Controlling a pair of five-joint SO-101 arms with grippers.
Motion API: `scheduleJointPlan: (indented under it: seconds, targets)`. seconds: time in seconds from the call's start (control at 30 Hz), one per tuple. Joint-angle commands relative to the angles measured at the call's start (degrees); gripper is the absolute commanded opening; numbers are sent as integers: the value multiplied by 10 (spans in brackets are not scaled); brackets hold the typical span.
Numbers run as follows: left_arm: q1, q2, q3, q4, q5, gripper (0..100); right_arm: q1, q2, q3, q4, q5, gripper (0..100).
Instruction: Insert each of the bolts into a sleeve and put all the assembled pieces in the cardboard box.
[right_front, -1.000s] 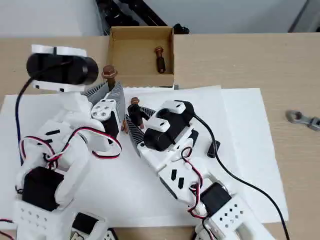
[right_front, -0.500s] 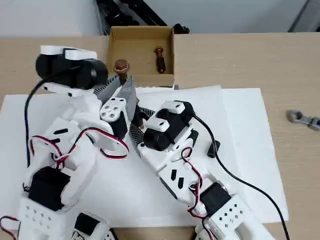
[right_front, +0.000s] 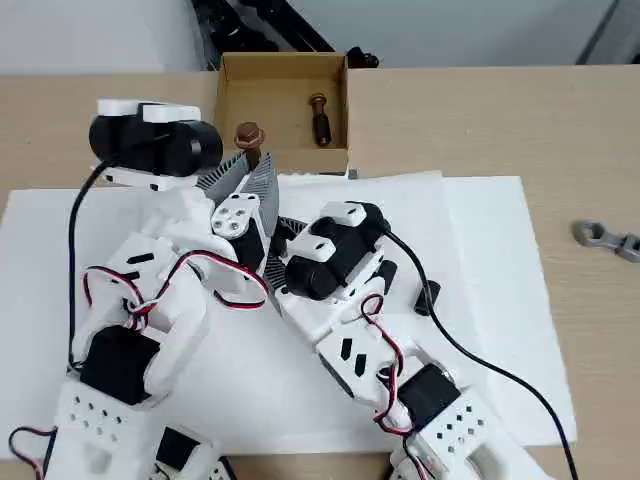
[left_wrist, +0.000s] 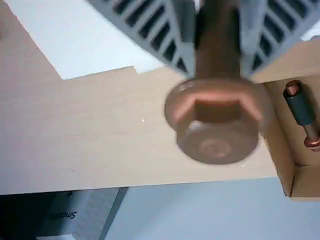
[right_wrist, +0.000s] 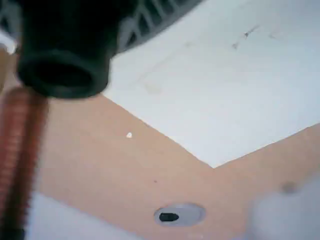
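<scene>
A white sheet covered the table on the near side of the cardboard box, its far edge reaching up to the box's front wall. A loose sleeve, short and black, lay on this sheet, well short of the box and off toward its right-hand corner. A wrench rested on bare wood, far out to the right of the box.

Closer to the box, the right gripper was closed around a held sleeve, a black tube whose open bore looked empty in the right wrist view. A threaded copper shank stood just beside that mouth, not inside it. In the high view this gripper sat partly under the left arm, a little in front of the box's front wall.

The left gripper was just outside the box's front wall, near its left corner. Its grey ribbed fingers were clamped on the shank of a bolt, and the copper flanged hex head stuck out past the fingertips, level with the box's front rim but outside it.

Inside the box, against the right wall, lay one assembled piece, a bolt through a dark sleeve.
</scene>
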Motion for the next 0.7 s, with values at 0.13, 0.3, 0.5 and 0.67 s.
scheduleJointPlan:
  seconds: [0.13, 0.3, 0.5, 0.67]
  targets:
    - [4, -9, -24, 38, 4, 6, -2, -9, -10, -3, 7, 2]
    - [2, -8, -87, 94, 3, 6, -2, -9, -10, -3, 7, 2]
    - [5, -4, -101, 118, -3, 7, -1, -9, -10, -3, 7, 2]
    - [18, -4, -80, 114, -1, 7, -1, -9, -10, -3, 7, 2]
